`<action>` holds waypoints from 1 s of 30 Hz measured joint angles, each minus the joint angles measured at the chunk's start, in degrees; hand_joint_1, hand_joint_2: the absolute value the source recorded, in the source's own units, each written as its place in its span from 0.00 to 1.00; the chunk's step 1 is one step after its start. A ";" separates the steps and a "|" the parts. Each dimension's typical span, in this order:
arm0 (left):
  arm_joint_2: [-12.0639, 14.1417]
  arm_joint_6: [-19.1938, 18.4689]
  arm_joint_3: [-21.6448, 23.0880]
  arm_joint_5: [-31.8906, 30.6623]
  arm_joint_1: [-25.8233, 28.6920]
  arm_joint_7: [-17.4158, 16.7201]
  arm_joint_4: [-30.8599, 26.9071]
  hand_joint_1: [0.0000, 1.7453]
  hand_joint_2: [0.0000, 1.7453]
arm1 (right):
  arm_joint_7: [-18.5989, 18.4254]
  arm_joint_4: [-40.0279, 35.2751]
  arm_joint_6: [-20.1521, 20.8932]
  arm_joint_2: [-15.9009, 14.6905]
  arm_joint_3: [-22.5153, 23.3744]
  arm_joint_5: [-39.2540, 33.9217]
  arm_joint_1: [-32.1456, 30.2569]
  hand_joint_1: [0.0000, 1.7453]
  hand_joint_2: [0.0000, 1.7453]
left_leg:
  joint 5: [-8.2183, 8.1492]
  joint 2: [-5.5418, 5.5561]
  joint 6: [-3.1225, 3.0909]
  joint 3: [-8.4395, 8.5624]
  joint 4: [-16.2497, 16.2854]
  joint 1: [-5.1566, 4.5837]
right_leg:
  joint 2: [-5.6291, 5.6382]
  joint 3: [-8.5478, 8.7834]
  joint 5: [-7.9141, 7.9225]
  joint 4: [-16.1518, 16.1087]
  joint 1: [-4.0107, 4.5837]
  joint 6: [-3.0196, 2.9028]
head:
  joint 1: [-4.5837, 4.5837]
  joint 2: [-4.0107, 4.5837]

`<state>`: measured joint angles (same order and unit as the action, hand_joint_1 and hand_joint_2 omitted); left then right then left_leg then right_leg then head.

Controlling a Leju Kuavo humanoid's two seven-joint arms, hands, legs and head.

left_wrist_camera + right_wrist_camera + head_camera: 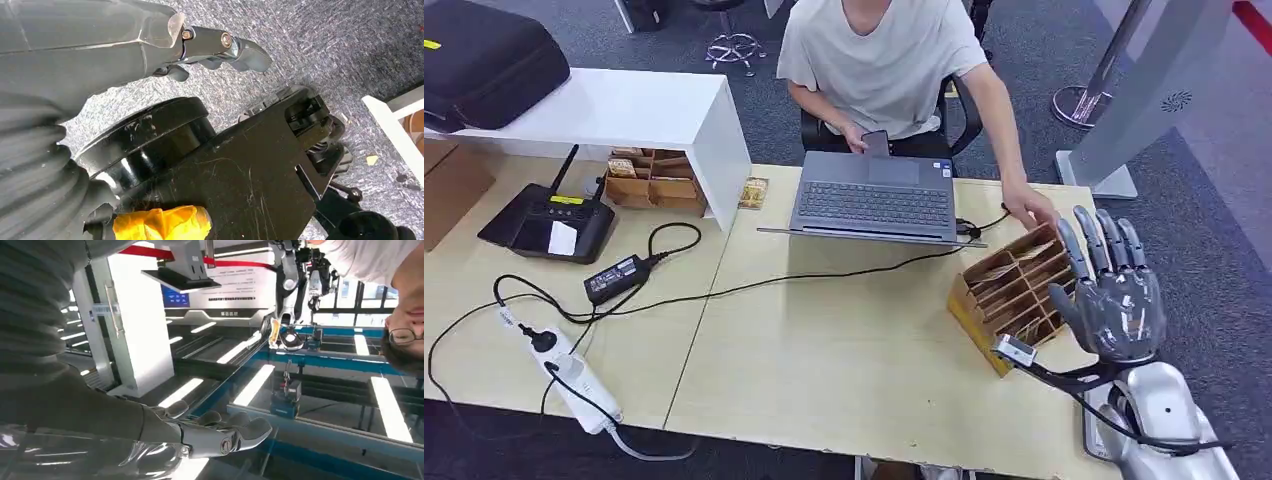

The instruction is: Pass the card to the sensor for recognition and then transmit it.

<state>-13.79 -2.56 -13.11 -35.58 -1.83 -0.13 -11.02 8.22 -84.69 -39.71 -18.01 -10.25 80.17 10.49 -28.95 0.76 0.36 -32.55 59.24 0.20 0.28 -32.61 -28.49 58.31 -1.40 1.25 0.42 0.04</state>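
Hovering open, right hand (1112, 295) overhangs table edge (864, 440) beside card rack (1009, 290).

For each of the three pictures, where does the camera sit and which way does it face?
Head view: high on the robot, facing forward and down at the table, laptop and wooden card rack; the raised right robot hand shows, open.
Left wrist view: behind the left robot hand, looking down at grey carpet; fingers extended, holding nothing.
Right wrist view: behind the right robot hand, facing upward toward ceiling lights; fingers apart.
Shared: the head and right wrist views both show the right robot hand and the seated person.
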 joint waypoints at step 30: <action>0.02 0.04 -0.07 0.00 0.01 0.15 0.00 0.00 1.00 | -1.40 3.21 12.40 -10.89 -5.53 -9.07 1.38 0.00 1.00 | 0.00 0.05 -0.01 -0.04 0.03 -0.04 | -0.06 0.01 0.03 -0.02 -0.04 0.05 | 0.00 0.00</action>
<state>-13.77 -2.51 -13.18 -35.58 -1.82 0.02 -11.02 6.82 -81.48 -27.32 -28.90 -15.78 71.10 11.87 -28.95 0.81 0.35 -32.59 59.27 0.16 0.22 -32.60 -28.46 58.30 -1.44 1.30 0.42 0.04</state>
